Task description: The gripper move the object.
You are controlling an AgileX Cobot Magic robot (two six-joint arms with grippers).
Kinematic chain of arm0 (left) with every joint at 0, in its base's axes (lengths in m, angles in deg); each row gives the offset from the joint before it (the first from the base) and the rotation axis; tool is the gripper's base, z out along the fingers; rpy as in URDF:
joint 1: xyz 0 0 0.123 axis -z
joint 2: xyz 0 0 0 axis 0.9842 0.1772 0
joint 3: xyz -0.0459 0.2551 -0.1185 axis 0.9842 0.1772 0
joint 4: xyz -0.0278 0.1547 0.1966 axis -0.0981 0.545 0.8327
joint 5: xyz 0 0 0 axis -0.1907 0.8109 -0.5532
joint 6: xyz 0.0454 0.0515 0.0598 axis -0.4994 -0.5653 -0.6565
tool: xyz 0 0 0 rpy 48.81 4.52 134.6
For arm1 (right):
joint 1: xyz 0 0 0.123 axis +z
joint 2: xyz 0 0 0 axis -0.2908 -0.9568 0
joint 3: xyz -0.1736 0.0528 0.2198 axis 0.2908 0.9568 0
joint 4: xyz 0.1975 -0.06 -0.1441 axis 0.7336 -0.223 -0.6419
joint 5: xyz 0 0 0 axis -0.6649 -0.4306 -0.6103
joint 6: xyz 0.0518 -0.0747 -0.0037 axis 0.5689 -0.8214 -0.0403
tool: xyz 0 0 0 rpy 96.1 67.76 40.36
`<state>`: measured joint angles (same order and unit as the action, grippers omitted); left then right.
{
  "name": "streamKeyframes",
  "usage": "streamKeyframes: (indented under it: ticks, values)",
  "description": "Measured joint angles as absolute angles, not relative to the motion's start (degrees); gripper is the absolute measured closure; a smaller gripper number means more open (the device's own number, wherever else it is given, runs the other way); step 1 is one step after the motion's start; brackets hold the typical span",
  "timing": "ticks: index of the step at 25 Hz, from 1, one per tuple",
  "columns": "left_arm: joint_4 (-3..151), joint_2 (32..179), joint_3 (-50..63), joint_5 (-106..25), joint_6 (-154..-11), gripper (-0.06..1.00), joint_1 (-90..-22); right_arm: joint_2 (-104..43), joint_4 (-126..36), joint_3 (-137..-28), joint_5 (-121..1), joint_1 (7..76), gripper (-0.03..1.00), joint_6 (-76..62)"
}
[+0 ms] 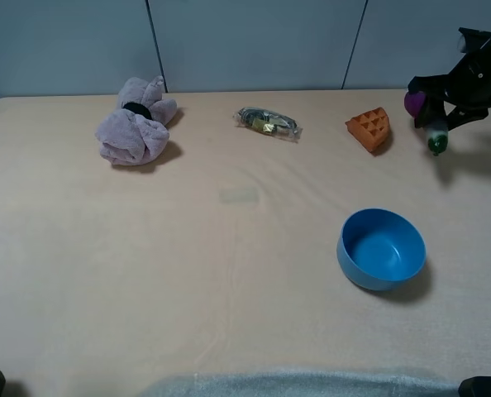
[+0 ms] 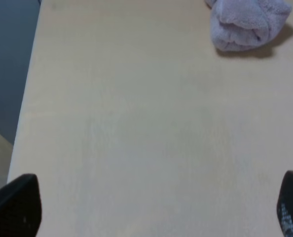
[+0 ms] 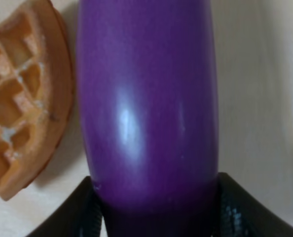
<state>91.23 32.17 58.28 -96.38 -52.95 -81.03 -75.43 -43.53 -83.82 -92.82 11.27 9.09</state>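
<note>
- While my right gripper point(image 1: 431, 114) hangs over the far right end of the worktop point(image 1: 146, 273), its jaws are clenched on the toy eggplant point(image 1: 414, 104).
- Right wrist view: the eggplant point(image 3: 146, 108) fills the frame, with a dark finger point(image 3: 75, 217) pressed against each side of its glossy purple body.
- Eggplant position: tilted, purple end up in the jaws, pale section and dark green stem tip pointing down. It looks lifted clear of the worktop, and a faint shadow lies on the surface beside it.
- Orange waffle wedge point(image 1: 369, 130) lies flat on the worktop near the eggplant, toward the middle, not touching it.
- Blue bowl point(image 1: 382, 248) stands upright nearer the camera, well apart from the eggplant.
- My left gripper point(image 2: 151, 212): jaws released and spread wide, with bare worktop between them.
- Lavender plush toy point(image 1: 135, 124) lies at the far left of the worktop, well apart from my left gripper.
- Clear-wrapped packet point(image 1: 267, 122) lies between the plush toy and the waffle wedge, toward the far edge.
</note>
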Motion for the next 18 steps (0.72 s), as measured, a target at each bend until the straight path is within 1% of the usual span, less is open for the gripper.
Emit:
streamKeyframes:
  ticks: [18]
  values:
    - [91.2, 32.2, 58.3, -96.4, -52.9, -0.01, -81.0, -80.6, -44.6, -83.8, -90.4, 11.3, 0.62, 8.9]
